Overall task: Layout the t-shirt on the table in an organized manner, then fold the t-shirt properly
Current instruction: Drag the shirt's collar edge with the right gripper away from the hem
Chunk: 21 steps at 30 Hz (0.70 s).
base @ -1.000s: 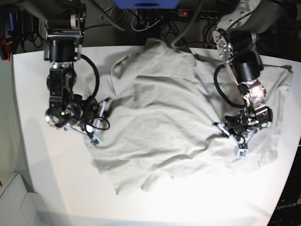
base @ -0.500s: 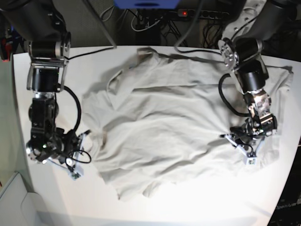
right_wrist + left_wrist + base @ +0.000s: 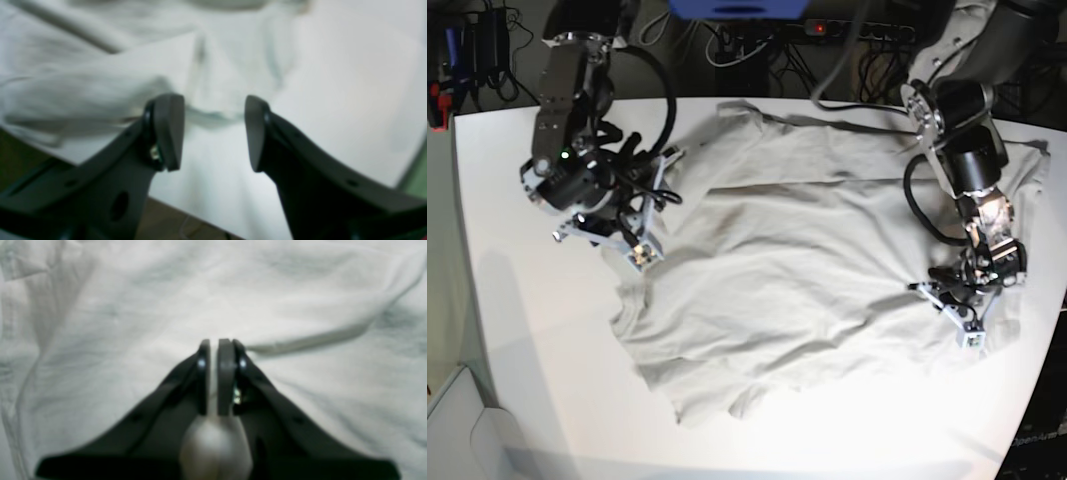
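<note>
**T-shirt spread on surface, one side pinched**

The t-shirt [image 3: 767,280] is spread wrinkled across the white surface [image 3: 527,340], hem toward the near edge. The left gripper [image 3: 214,350] is clenched on a fold of the shirt's side. The right gripper [image 3: 213,133] is held released above the other side, nothing between its jaws.

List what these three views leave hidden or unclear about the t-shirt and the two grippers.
- Base view: left gripper too small to show a grip.
- Left wrist view: the shut jaws hide any t-shirt cloth between them.
- Right wrist view: the blurred shirt hem lies beyond the open right gripper.
</note>
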Each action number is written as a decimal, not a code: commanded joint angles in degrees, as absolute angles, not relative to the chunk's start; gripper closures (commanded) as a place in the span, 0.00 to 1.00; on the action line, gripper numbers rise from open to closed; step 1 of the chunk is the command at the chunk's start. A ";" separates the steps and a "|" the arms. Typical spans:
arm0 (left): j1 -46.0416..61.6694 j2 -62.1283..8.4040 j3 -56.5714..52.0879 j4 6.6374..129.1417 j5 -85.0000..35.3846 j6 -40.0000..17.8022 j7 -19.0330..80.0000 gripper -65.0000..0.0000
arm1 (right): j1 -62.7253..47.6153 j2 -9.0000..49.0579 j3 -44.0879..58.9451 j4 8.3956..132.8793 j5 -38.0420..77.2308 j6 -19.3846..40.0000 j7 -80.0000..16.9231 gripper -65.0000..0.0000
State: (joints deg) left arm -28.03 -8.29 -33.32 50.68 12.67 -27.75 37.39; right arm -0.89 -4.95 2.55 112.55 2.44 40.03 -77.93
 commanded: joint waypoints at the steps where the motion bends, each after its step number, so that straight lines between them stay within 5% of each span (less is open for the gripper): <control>1: -29.32 -8.92 -33.27 52.00 12.26 -27.82 36.44 0.93 | -0.92 -5.32 2.59 113.45 2.86 40.00 -77.14 0.52; 21: -28.44 -8.92 -33.27 52.09 12.26 -27.82 36.09 0.93 | -3.03 -6.73 2.51 101.49 2.51 40.00 -67.65 0.52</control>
